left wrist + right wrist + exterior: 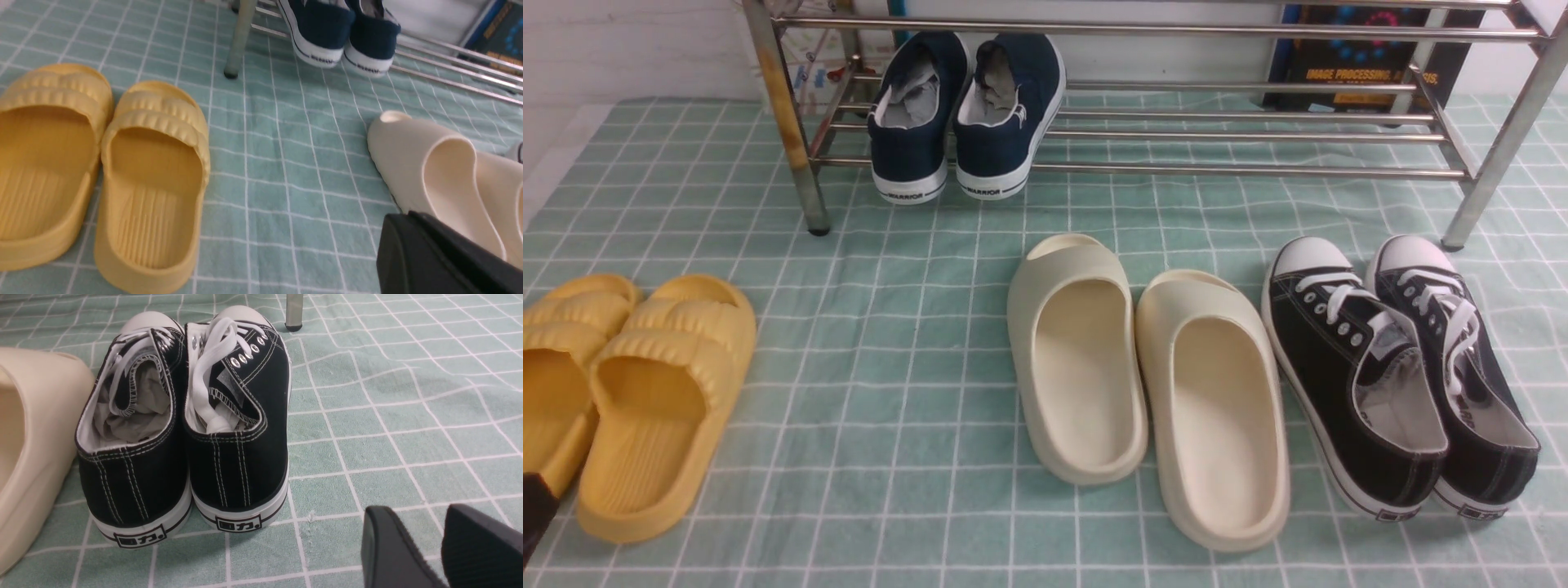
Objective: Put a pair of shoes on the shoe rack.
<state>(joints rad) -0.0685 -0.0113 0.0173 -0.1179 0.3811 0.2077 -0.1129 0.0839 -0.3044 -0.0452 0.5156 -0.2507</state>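
the pair of shoes (968, 114), 2 navy slip-ons with white soles and grey paper stuffing, is sitting on the lower bars of the shoe rack (1176, 139), near its left end, heels facing the camera and jutting slightly past the front bar. the 2 shoes are lying side by side, touching. on the green checked cloth (890, 392) in front of the rack, 2 cream slides (1143, 376) are lying in the middle, 2 black lace-up sneakers (1396, 376) just to their right, and 2 yellow slides (629, 392) close together at the left. the left gripper (433, 257) is hovering above the cloth beside a cream slide, clenched and holding nothing. the right gripper (441, 547) is hanging behind the black sneakers, its 2 fingers (388, 547) standing slightly apart, grasping nothing.
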